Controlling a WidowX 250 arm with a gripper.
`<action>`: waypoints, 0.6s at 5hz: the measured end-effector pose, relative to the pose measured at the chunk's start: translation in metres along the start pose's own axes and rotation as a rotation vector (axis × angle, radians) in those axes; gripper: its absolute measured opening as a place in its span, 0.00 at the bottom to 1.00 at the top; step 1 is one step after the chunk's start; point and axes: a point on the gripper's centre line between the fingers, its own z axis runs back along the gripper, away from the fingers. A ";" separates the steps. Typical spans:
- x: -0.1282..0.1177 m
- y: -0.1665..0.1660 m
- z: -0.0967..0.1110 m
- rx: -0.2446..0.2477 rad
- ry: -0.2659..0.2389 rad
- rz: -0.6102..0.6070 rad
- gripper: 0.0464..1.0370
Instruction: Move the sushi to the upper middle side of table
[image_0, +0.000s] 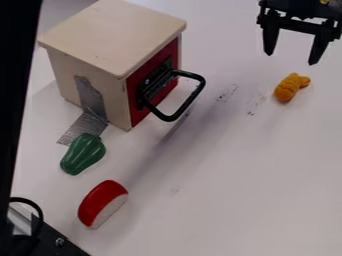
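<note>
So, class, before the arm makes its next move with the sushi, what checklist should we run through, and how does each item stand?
1. Gripper open: ok.
2. Gripper above the sushi: not ok, it hangs near the orange toy.
3. Sushi apart from the green pepper: ok, a gap shows.
4. Sushi at the upper middle: not ok, it lies lower left.
5. Carry path avoids the black handle: cannot tell.
</note>
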 end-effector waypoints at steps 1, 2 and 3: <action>-0.006 0.002 -0.018 0.014 0.047 0.001 0.96; -0.052 0.016 -0.039 0.019 0.095 -0.016 0.96; -0.096 0.030 -0.017 0.003 0.047 -0.038 0.96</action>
